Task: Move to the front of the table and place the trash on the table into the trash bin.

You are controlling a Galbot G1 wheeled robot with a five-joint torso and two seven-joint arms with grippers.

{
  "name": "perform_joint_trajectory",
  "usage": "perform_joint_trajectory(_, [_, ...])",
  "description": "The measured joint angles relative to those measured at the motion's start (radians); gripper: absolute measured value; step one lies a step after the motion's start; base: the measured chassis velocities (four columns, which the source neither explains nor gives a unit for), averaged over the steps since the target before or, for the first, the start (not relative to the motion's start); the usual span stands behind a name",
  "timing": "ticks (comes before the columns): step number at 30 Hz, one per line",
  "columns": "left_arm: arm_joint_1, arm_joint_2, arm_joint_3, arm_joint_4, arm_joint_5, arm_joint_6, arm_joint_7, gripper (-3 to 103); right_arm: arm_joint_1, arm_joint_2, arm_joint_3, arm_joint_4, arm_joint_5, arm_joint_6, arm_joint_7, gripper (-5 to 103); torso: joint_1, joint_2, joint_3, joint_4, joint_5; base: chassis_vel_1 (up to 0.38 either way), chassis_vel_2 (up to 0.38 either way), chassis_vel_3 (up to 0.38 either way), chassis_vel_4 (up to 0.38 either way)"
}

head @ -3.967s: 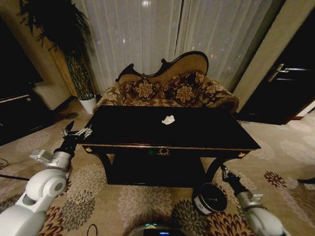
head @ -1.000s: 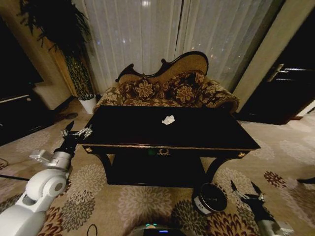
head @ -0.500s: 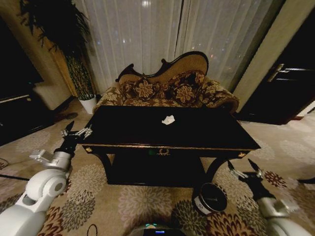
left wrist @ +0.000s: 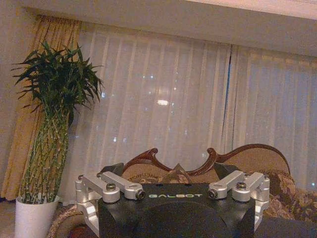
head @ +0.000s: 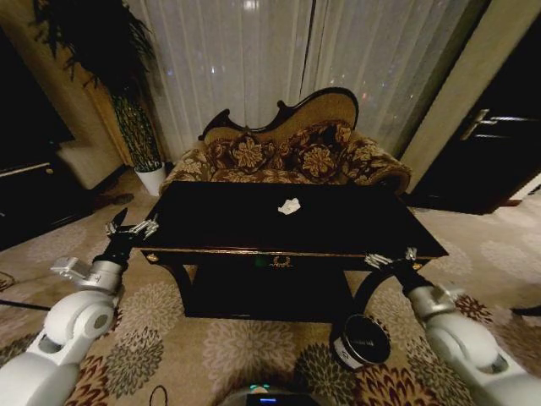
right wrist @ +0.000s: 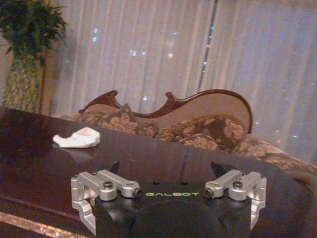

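The glossy black table (head: 355,230) with gold trim stands right in front of me. One piece of trash (head: 289,205), a crumpled white paper, lies near the middle of its far half; the right wrist view shows this trash (right wrist: 77,139) on the dark table top (right wrist: 173,161), well ahead of the fingers. The dark round trash bin (head: 362,341) sits on the carpet by the table's front right leg. My right gripper (head: 390,259) is open at the table's front right edge, above the bin. My left gripper (head: 129,229) is open, level with the table's front left corner.
A floral sofa (head: 287,156) stands behind the table, in front of white curtains. A tall plant in a white pot (head: 152,179) is at the back left, also the plant (left wrist: 52,124) in the left wrist view. A dark door (head: 490,144) is at the right. Patterned carpet surrounds the table.
My right arm has risen from low beside the trash bin up to the table's front right edge. The left arm, the paper and the bin have not moved.
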Motion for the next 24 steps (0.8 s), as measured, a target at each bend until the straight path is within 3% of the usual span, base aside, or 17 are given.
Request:
perform_joint_trajectory(3, [0.000,0.000,0.000,0.000,0.000,0.000,0.000,100,0.116,-0.073,-0.095,-0.034,0.044,-0.033,0.009,100,0.000,0.000,0.000,0.0000,0.0002,0.000,0.000,0.000,0.000])
perform_joint_trajectory(5, [0.000,0.000,0.000,0.000,0.000,0.000,0.000,100,0.132,-0.080,-0.108,-0.037,0.050,-0.036,0.010,100,0.000,0.000,0.000,0.0001,0.0000,0.000,0.000,0.000,0.000])
perform_joint_trajectory(8, [0.000,0.000,0.000,0.000,0.000,0.000,0.000,100,0.298,-0.112,-0.258,-0.082,0.107,-0.066,0.026,100,0.000,0.000,0.000,0.0000,0.0003,0.000,0.000,0.000,0.000])
perform_joint_trajectory(9, [0.000,0.000,0.000,0.000,0.000,0.000,0.000,100,0.298,-0.112,-0.258,-0.082,0.107,-0.066,0.026,100,0.000,0.000,0.000,0.0000,0.0003,0.000,0.000,0.000,0.000])
perform_joint_trajectory(12, [0.000,0.000,0.000,0.000,0.000,0.000,0.000,100,0.471,-0.110,-0.409,-0.128,0.132,-0.085,0.039,100,0.000,0.000,0.000,0.0001,0.0001,0.000,0.000,0.000,0.000])
perform_joint_trajectory(13, [0.000,0.000,0.000,0.000,0.000,0.000,0.000,100,0.471,-0.110,-0.409,-0.128,0.132,-0.085,0.039,100,0.000,0.000,0.000,0.0001,0.0001,0.000,0.000,0.000,0.000])
perform_joint_trajectory(17, [0.000,0.000,0.000,0.000,0.000,0.000,0.000,100,0.630,-0.092,-0.572,-0.185,0.152,-0.102,0.048,100,0.000,0.000,0.000,0.0001,0.0002,0.000,0.000,0.000,0.000])
perform_joint_trajectory(24, [0.000,0.000,0.000,0.000,0.000,0.000,0.000,100,0.755,-0.071,-0.708,-0.239,0.160,-0.111,0.051,100,0.000,0.000,0.000,0.0000,0.0002,0.000,0.000,0.000,0.000])
